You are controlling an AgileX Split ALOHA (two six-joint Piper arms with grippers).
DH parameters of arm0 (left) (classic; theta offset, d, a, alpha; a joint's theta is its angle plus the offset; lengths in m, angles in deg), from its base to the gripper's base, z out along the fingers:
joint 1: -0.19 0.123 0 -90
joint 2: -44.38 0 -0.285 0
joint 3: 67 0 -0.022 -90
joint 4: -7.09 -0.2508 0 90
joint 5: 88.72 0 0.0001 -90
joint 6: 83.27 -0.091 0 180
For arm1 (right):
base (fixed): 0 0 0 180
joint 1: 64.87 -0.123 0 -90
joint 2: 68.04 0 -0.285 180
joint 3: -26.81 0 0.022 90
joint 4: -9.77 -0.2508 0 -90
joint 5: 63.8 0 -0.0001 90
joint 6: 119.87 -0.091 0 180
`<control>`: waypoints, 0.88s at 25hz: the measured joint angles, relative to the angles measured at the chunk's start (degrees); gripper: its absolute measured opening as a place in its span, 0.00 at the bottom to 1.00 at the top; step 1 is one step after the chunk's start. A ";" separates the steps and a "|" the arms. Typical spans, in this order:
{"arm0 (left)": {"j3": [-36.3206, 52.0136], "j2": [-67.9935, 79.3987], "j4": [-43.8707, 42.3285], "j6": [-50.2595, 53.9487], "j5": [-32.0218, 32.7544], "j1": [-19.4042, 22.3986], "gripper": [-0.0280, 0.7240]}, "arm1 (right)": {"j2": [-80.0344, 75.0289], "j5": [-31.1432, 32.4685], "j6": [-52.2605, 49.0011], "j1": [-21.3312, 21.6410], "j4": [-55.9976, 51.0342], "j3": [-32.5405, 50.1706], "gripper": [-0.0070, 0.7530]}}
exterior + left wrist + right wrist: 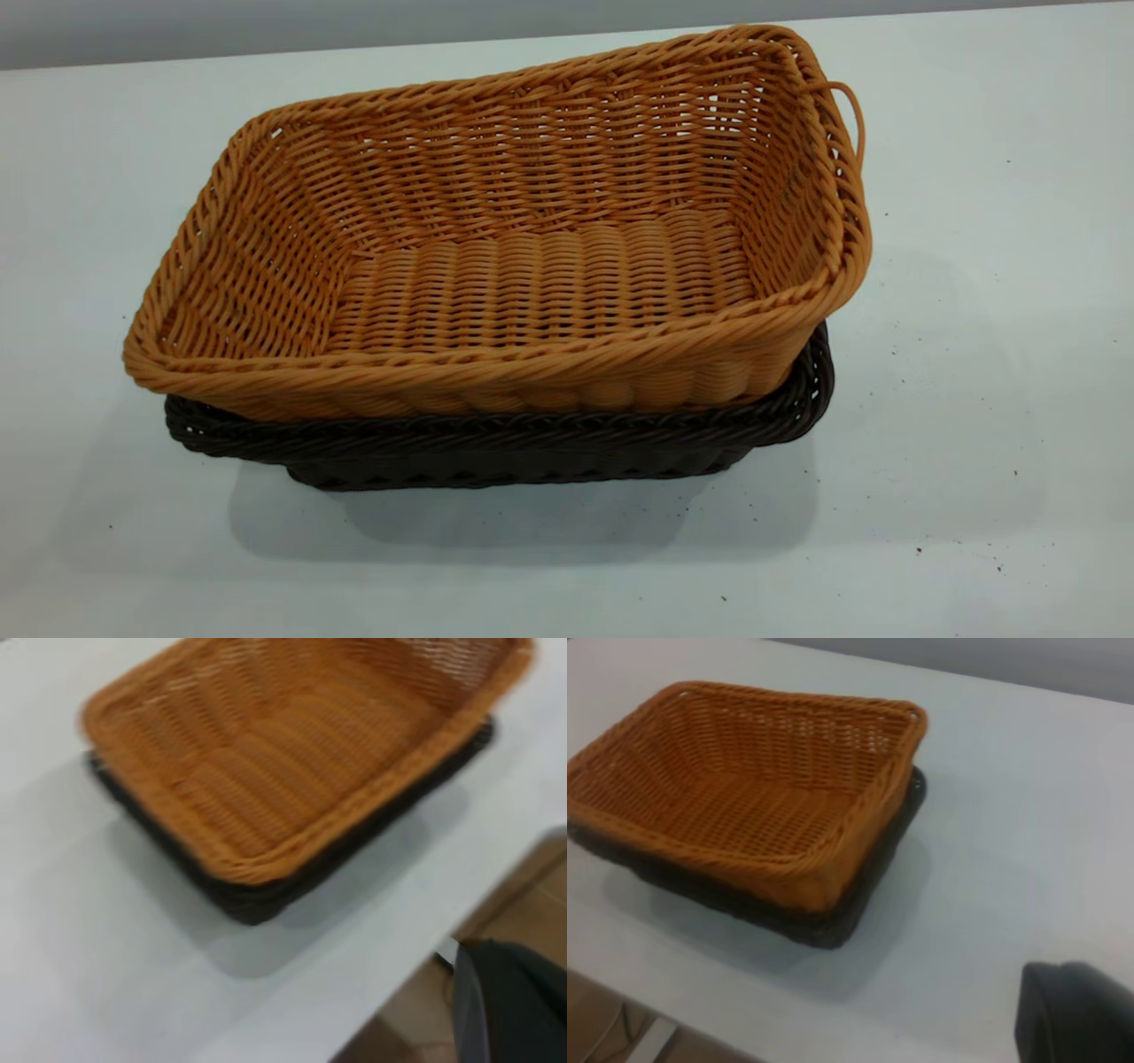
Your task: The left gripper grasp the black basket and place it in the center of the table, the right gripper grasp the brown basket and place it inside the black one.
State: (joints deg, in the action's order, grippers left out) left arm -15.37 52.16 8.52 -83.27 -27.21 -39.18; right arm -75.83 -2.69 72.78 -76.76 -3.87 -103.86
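The brown basket (496, 239) sits inside the black basket (496, 443). Both stand together near the middle of the white desk (974, 399). The brown one does not sit all the way down. Its rim stands above the black rim, and it looks a little tilted, higher on the side with the loose strand loop (850, 115). Only the black basket's rim and a strip of its wall show under it.

So the job looks about done. The black basket is in the middle, and the brown basket is in it. I think this is the last step, where the arms let go and move away.

No end effector touches the baskets. In the outside view there is no arm at all. In the left wrist view, a dark shape sits at the corner, well apart from the baskets. It may be part of the left end effector (514, 1005). In the right wrist view, there is a dark shape too, maybe part of the right end effector (1076, 1014). I cannot tell if either one is open or closed. Neither one holds a thing that I can see.

If a next move is needed, it is only to keep the arms away and not bump the baskets.

Count: one brown basket, one black basket, one desk.
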 joint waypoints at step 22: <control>0.00 0.00 0.00 0.00 0.00 33.97 0.04 | 0.00 0.00 0.17 21.03 -0.18 -0.05 0.01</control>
State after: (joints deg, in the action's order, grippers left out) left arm -15.37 52.16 8.52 -83.27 -27.21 -5.21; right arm -75.83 -2.69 72.95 -55.72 -4.05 -103.91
